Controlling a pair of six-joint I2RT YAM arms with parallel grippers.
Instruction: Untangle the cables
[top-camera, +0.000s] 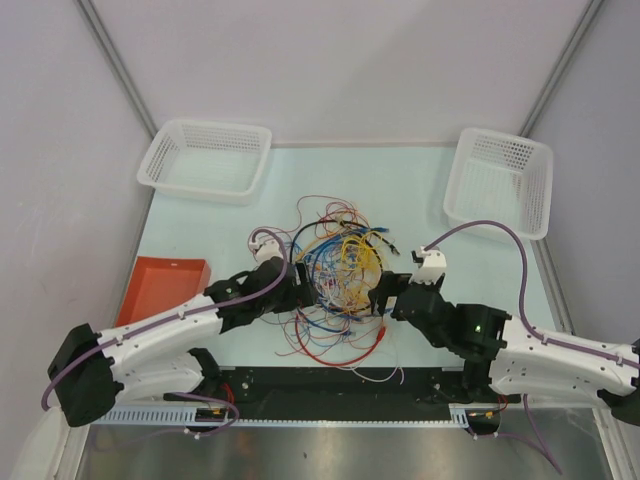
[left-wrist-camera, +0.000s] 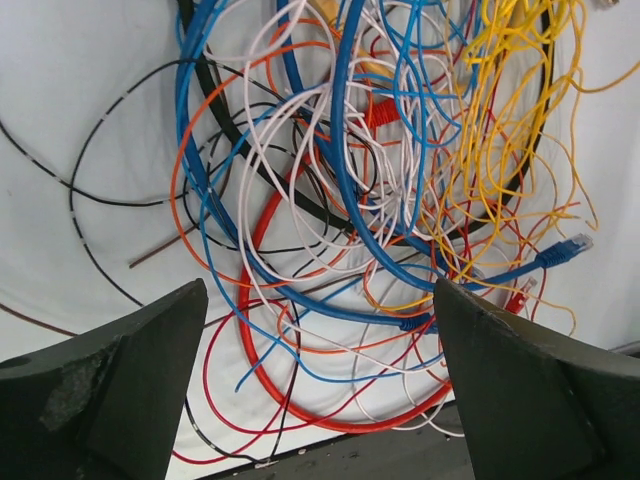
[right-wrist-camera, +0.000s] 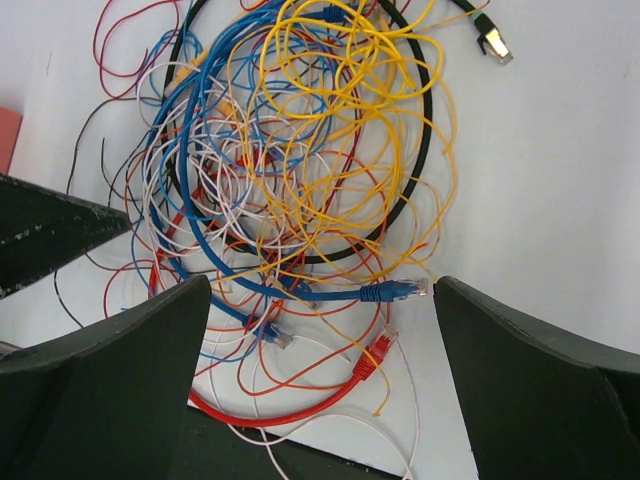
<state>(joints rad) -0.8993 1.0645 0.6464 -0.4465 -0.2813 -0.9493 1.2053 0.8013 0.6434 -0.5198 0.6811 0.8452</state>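
Finds the cables (top-camera: 335, 268) heaped in one tangle at the middle of the bench (top-camera: 440, 180), lying between the two pincers. Records red, blue, yellow, orange, white and black strands looped through one another. Notes a thick black loop (right-wrist-camera: 425, 150) ringing the yellow strands (right-wrist-camera: 330, 100). Sees a blue plug (right-wrist-camera: 400, 291) and a red plug (right-wrist-camera: 375, 352) lying toward the near edge of the heap. Finds the left pincer (top-camera: 300, 288) released, jaws spread wide, at the left rim of the tangle, grasping nothing. Finds the right pincer (top-camera: 385, 295) likewise released, jaws wide, at the right rim, grasping nothing. Notes a left basket (top-camera: 205, 160) and a right basket (top-camera: 498, 180), both white, at the far corners, and an orange tray (top-camera: 160, 285) at the left edge.
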